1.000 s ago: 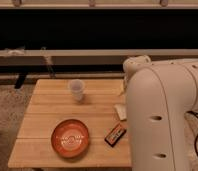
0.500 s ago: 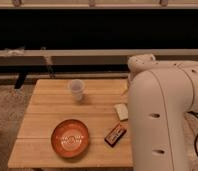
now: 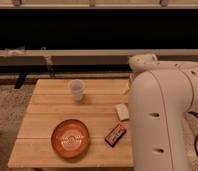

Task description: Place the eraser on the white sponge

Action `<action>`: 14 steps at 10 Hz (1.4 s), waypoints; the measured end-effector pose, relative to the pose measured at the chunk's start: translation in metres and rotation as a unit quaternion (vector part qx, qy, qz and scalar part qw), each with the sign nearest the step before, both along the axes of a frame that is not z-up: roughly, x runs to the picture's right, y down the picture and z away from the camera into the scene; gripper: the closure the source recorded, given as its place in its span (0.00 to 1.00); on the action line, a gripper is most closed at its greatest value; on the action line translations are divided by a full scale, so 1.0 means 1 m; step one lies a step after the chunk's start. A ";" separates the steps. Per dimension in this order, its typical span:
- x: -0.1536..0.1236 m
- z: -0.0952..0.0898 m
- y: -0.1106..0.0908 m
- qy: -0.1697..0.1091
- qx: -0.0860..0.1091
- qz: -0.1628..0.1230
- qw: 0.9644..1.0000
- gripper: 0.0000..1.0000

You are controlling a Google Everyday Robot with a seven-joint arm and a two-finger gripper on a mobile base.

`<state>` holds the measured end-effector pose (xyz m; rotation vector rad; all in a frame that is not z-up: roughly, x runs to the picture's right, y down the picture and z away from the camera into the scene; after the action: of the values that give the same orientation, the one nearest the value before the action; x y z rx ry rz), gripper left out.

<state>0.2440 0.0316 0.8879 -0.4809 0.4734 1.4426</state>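
The white sponge (image 3: 122,111) lies on the wooden table (image 3: 52,115) near its right edge, partly cut off by my big white arm (image 3: 162,115). The arm fills the right side of the camera view. My gripper does not show; it is hidden behind the arm or lies out of view. The eraser is visible. A small yellowish bit (image 3: 126,88) shows at the arm's left edge, above the sponge, and I cannot tell what it is.
A translucent white cup (image 3: 76,89) stands at the back middle of the table. An orange plate (image 3: 70,138) sits front centre. The black flat eraser with orange-red markings (image 3: 115,134) lies to its right, just in front of the sponge. A dark ledge runs behind the table.
The arm has shifted slightly to the right, uncovering a little more of the sponge. The things on the table have not moved.
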 end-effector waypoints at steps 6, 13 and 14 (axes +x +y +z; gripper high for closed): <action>0.053 0.000 0.036 0.007 -0.037 0.017 0.999 0.20; 0.061 0.031 0.059 0.011 -0.050 0.030 0.998 0.20; 0.066 0.034 0.058 0.015 -0.049 0.030 0.998 0.20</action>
<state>0.3098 0.0900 0.9218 -0.5570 0.5590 1.4908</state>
